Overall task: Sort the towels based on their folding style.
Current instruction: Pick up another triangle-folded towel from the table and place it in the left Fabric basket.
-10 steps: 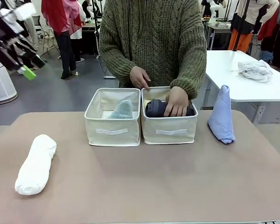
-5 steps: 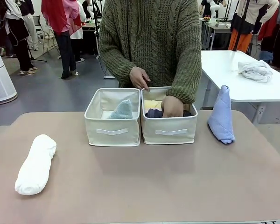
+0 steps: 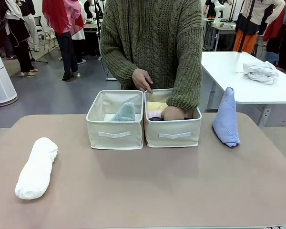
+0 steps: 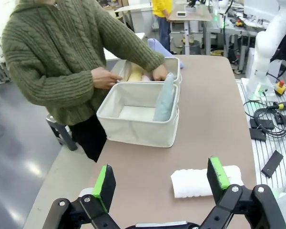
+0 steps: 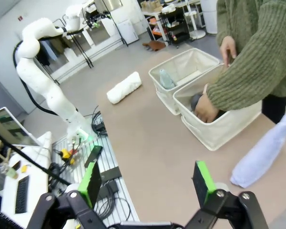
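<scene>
A white roll towel (image 3: 36, 168) lies on the table's left side, also seen as the white roll (image 4: 205, 181) just beyond my open left gripper (image 4: 161, 177). A mint green cone (image 3: 125, 112) stands in the left bin (image 3: 114, 134). The right bin (image 3: 173, 135) holds a yellow roll (image 3: 156, 105) and a pale pink roll (image 3: 155, 113). The person's hand (image 3: 173, 113) presses down inside it on a dark grey roll (image 5: 196, 101). A light blue cone (image 3: 226, 118) leans at the table's right. My right gripper (image 5: 146, 181) hangs open high above the table.
The person's other hand (image 3: 142, 79) rests at the rim between the bins. A white-grey cloth bundle (image 3: 260, 71) lies on a separate white table (image 3: 238, 86) at the back right. Cables and small devices (image 4: 269, 129) lie beside the table.
My left gripper, at the front view's top left a second ago, has gone out of that view. The person's hand has pushed the dark grey roll down into the right bin.
</scene>
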`<action>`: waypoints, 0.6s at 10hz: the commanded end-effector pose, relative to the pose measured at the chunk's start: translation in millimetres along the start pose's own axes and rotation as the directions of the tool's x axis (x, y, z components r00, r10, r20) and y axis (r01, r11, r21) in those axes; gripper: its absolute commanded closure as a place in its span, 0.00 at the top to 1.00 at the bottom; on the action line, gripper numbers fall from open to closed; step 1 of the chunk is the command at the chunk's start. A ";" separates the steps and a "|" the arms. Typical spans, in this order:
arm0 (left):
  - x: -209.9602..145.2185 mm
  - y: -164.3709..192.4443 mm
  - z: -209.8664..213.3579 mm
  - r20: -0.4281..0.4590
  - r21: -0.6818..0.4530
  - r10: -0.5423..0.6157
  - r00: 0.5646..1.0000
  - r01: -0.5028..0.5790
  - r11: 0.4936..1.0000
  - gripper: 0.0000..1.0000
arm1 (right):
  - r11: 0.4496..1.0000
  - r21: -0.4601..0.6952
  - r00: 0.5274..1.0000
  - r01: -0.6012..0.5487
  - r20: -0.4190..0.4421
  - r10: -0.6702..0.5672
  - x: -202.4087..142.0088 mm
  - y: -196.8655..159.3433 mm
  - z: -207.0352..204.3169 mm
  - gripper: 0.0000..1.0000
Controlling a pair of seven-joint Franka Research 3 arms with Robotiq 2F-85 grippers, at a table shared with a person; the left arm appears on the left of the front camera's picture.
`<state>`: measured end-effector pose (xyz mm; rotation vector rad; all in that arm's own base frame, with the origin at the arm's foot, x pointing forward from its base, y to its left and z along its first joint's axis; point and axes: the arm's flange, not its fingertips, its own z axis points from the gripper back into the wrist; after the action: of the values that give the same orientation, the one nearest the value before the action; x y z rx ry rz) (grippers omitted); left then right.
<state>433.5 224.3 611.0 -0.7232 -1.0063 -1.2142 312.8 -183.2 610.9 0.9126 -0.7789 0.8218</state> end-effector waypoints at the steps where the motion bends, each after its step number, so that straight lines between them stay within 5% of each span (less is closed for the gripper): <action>1: -8.1 -3.4 24.8 0.021 0.043 -0.022 1.000 0.021 0.999 1.00 | 1.000 0.007 1.000 -0.010 0.004 0.010 -0.4 0.6 -0.3 1.00; 6: -19.1 -9.9 50.5 0.027 0.082 0.018 0.999 -0.021 0.996 1.00 | 1.000 0.007 1.000 -0.010 0.004 0.010 -0.4 0.6 -0.3 1.00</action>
<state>407.0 273.4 608.0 -0.6802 -1.0319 -1.1333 312.8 -183.3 610.9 0.9126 -0.7790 0.8217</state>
